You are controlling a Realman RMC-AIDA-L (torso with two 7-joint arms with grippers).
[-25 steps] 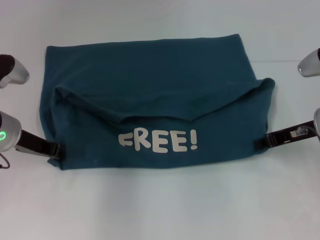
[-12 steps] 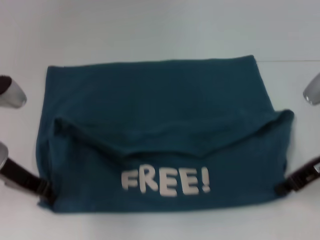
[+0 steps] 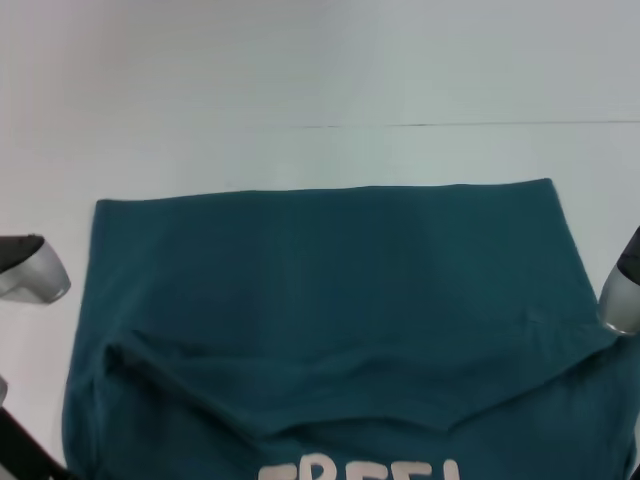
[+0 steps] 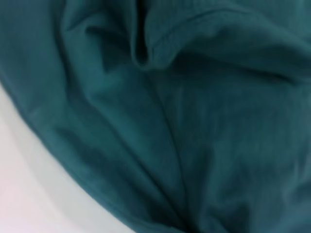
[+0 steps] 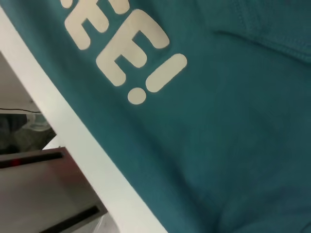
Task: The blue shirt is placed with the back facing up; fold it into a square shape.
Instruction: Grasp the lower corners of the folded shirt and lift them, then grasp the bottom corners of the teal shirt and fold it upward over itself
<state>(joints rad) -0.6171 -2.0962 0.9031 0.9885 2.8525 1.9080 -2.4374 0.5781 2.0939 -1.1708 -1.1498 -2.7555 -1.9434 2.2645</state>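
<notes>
Since the earlier frame, the blue shirt [image 3: 330, 310] has shifted toward the near edge of the table [image 3: 300, 80], its pale lettering [image 5: 126, 53] now half cut off. Neither claw is fully visible; whether either is clenched cannot be told. Shirt fabric fills most of both wrist views.

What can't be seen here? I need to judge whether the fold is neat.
- The blue shirt: its near edge and most of the lettering run off the head view's bottom edge.
- Both claws: not fully in the head view; neither wrist view shows fingers.
- Fold layers: left wrist view shows mostly bunched fabric.
</notes>
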